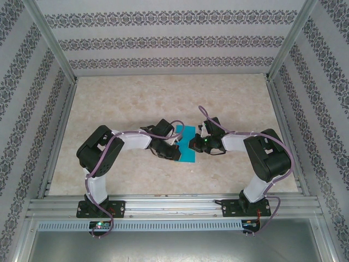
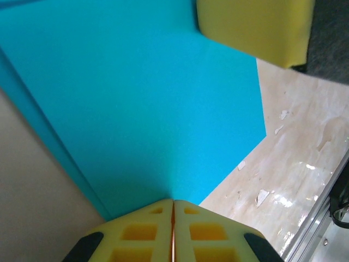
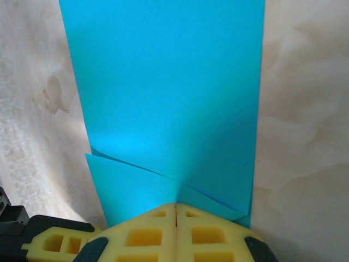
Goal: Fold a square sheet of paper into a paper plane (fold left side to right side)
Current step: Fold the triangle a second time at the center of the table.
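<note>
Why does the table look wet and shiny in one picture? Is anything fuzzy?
Left wrist view: white glare patches on the beige marble-patterned table, probably reflected light; the yellow finger at the top looks slightly soft. Right wrist view: the thin teal-blue paper sheet shows a brighter patch beside a darker shaded band. Top external view: even light, faint shadows.

Teal sheet of paper (image 1: 186, 147) at mid-desk (image 1: 136, 103), left arm's fingers (image 1: 173, 140) on its left edge, right arm's fingers (image 1: 194, 145) on its right edge, both arms bent inward, metal rail (image 1: 174, 206) along near edge, patterned walls (image 1: 163, 41).
</note>
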Robot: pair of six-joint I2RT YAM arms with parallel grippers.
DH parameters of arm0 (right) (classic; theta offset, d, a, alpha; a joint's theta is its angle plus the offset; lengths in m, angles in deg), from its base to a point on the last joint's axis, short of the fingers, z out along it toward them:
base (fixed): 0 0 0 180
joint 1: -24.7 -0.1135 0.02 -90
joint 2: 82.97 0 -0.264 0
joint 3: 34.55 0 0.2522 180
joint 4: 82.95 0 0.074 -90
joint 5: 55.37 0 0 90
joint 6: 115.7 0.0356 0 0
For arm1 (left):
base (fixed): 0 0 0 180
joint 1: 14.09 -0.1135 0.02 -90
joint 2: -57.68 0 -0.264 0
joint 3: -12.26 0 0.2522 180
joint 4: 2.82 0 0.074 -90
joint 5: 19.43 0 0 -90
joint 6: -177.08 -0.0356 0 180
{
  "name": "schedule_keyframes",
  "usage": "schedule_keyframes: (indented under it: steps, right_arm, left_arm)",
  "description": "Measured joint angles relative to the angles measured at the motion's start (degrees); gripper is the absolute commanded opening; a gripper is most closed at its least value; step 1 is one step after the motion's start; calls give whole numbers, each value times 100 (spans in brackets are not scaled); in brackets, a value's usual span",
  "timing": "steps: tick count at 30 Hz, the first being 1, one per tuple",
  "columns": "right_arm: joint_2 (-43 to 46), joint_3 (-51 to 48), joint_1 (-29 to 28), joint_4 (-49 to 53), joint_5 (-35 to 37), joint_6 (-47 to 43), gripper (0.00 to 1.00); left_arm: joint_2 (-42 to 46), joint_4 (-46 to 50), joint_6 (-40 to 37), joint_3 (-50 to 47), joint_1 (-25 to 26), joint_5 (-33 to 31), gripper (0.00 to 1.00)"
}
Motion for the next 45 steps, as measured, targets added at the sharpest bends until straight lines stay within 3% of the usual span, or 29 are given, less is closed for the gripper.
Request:
schedule_keyframes:
  steps: [28,32,36,41,45]
  right_arm:
    - [15,31,39,107,-74,-85,0]
    - [120,35,76,229,-11,-81,14]
    - [448,48,103,350,26,-103,35]
    - [1270,70,153,382,216,-162,60]
    - [1906,-120,321,295,409,-238,75]
  left_arm:
    - [439,-109,57,-560,-20,-42,10]
    - [667,-37,245,-730,-107,-42,19]
    - [898,0,348,-717,-299,-66,30]
    - [1012,-337,603,-697,-586,-81,36]
    - [868,-579,743,-503,-675,-55,39]
